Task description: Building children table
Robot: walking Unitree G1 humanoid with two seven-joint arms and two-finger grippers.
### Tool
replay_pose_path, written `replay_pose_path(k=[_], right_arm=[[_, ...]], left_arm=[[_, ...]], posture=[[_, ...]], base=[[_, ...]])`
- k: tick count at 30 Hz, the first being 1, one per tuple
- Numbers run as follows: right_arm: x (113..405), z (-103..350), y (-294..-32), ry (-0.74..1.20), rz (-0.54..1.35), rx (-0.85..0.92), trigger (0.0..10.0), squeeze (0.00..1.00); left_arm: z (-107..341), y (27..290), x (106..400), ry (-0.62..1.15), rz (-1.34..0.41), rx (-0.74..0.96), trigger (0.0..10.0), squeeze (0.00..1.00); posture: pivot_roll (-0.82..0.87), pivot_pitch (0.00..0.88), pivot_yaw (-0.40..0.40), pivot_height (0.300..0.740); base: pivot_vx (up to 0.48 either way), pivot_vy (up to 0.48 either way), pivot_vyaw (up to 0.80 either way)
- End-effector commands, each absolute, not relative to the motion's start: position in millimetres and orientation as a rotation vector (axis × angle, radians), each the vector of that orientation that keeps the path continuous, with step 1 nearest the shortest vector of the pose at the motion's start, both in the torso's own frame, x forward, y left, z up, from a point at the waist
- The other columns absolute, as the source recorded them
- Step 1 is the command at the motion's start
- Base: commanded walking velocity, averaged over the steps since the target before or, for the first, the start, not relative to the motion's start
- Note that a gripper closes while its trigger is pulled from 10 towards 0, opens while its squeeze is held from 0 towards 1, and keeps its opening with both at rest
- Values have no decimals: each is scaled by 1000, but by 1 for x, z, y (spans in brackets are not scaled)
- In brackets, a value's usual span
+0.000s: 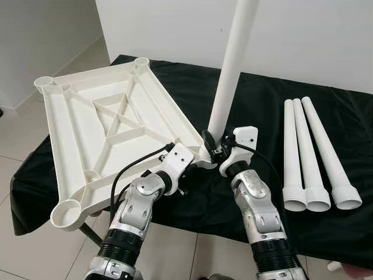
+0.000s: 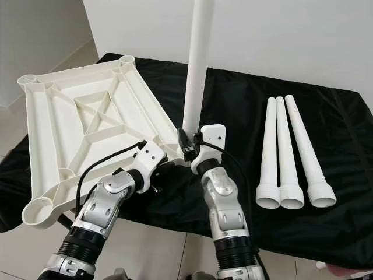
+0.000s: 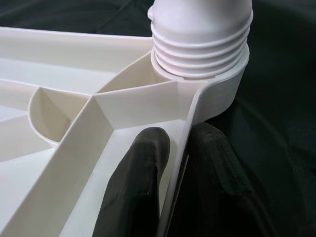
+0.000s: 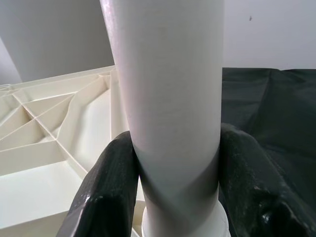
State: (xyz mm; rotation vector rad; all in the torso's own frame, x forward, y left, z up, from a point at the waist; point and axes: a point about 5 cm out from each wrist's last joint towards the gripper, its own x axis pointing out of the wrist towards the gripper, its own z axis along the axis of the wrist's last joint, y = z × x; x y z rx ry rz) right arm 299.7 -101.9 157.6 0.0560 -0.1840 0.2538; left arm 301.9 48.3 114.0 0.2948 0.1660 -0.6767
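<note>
Leg point(image 1: 228, 81) stood upright, long axis vertical, threaded end down in the near right corner socket of the tabletop point(image 1: 111, 128). Tabletop lay upside down, ribs up, on a black cloth point(image 1: 262, 99) and overhung its near left edge. Three spare legs point(image 1: 315, 154) lay side by side on the cloth to the right, flared ends toward the robot. White wall behind; pale tiled floor point(image 1: 23, 134) at left.

Right gripper point(image 4: 173, 182) was clamped on the leg just above the socket, one finger each side. Left gripper point(image 3: 177, 163) pinched the tabletop's rim wall beside that corner.

Left wrist view showed the leg's threads point(image 3: 200, 49) still partly exposed above the socket; the head views did not resolve this.
</note>
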Motion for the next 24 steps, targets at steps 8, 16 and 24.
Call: replay_pose_path(k=[8,16,24], right_arm=[[295,159,-89,-170,268,61,196,0],[297,159,-88,-161,322,91,10000,1000],[300,161,-97,-162,429,91,10000,1000]], left_arm=[[94,57,300,245,-537,296,10000,0],[94,58,301,242,-531,303,10000,0],[91,60,298,247,-550,305,10000,0]], posture=[[-42,0,-25,740],[-38,0,-28,740],[-40,0,-26,740]], base=[[0,0,0],[0,0,0],[0,0,0]])
